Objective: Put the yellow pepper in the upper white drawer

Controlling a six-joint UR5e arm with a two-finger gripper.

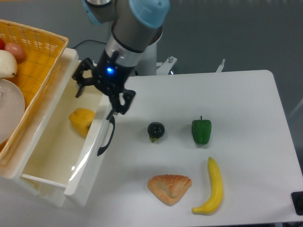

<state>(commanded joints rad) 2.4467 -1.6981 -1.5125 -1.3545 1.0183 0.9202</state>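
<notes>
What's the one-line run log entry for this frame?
hand: open, empty, above drawer front | yellow pepper: lying inside upper white drawer | drawer: pulled open | step: placement done

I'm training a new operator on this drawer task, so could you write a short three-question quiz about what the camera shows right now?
1. True or false: the yellow pepper lies inside the upper white drawer.
2. How do the jaws of the gripper stand?
A. shut on the pepper
B. open and empty
C. shut on the drawer handle
3. Fill in: the fruit nearest the pastry on the table is the ____.

Key
1. True; it rests on the drawer floor near the front panel.
2. B; they are spread above the drawer's front edge, holding nothing.
3. banana, just right of the pastry.
</notes>
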